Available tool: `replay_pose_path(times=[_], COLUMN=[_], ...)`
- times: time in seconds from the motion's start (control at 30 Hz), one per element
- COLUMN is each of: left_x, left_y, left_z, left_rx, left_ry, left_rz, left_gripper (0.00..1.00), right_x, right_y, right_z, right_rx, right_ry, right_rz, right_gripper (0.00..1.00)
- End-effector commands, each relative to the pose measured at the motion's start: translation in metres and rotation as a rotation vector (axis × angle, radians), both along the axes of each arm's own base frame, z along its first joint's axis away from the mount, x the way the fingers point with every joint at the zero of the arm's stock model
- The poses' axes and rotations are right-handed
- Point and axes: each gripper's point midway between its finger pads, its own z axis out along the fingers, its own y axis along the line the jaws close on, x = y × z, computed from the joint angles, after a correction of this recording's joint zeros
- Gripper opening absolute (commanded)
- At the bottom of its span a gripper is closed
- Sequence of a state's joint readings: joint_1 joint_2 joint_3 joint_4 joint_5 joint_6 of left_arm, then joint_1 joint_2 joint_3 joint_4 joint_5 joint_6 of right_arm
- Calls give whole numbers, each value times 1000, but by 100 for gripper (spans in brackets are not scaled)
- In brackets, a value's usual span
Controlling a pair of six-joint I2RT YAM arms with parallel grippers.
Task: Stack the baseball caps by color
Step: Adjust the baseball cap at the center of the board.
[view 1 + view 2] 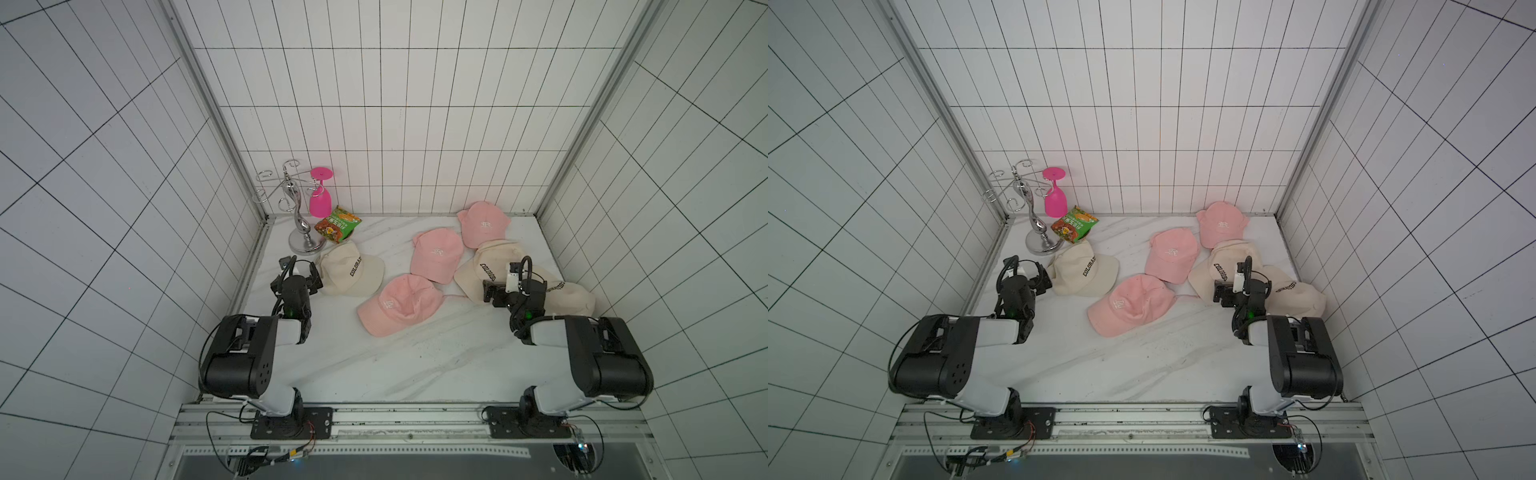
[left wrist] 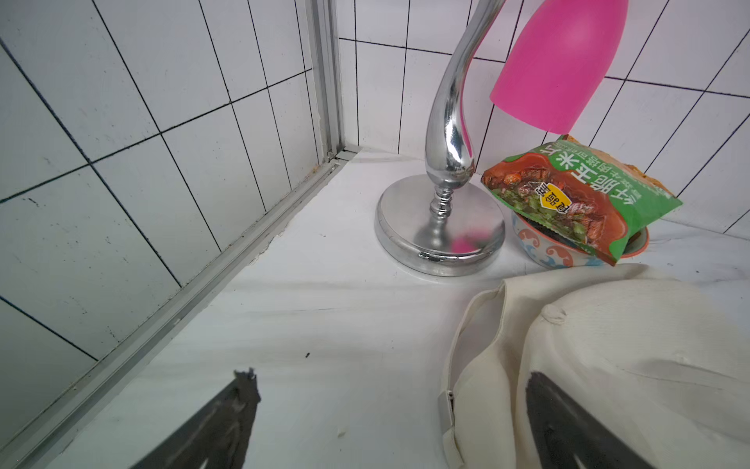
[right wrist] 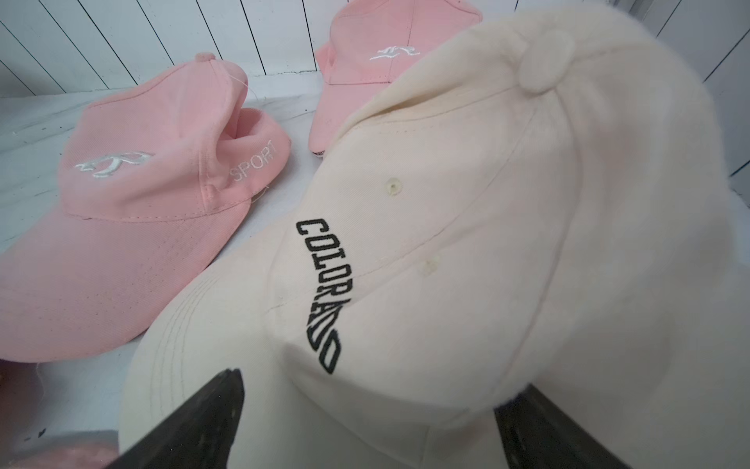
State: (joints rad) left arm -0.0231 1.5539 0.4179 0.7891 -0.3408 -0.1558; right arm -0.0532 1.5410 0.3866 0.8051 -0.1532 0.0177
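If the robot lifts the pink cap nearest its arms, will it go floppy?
Probably floppy: the front pink cap already has a caved-in, creased crown, so it likely sags more. Its brim looks smooth and flat, so that should stay stiffer. Being cloth, it is probably light.

- You have pink caps [image 1: 436, 257] of soft, matt woven cloth.
- Your cream caps [image 1: 365, 278] are matt twill with stitched lettering.
- Stand [image 2: 440, 231]: mirror-bright polished metal.
- Goblet [image 2: 556, 61]: smooth pink plastic.
- Packet [image 2: 576, 195]: glossy, crinkled film.
- Worktop [image 2: 324, 308]: smooth, marble-look.

R pincer [image 3: 377, 385] spread wide over cream COLORADO cap [image 3: 466, 203], pink SPORT cap [image 3: 154, 182] beside.
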Motion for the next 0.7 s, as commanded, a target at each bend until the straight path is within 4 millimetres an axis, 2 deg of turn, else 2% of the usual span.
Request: replay_pose_path(times=[0.0, 0.53, 0.67], left_x=[5, 5, 5], left_y=[4, 3, 3], left_z=[6, 6, 6], left_rx=[14, 14, 14], left_ry=[-22, -22, -22], left_rz=[11, 10, 10], left_gripper=[99, 99, 99], right_x=[14, 13, 8], right_y=[-2, -8, -14], right_z=[20, 21, 34], right_rx=[-12, -13, -16], right_ry=[-68, -70, -107], right_rz=[7, -28, -68], right_gripper=[98, 99, 99])
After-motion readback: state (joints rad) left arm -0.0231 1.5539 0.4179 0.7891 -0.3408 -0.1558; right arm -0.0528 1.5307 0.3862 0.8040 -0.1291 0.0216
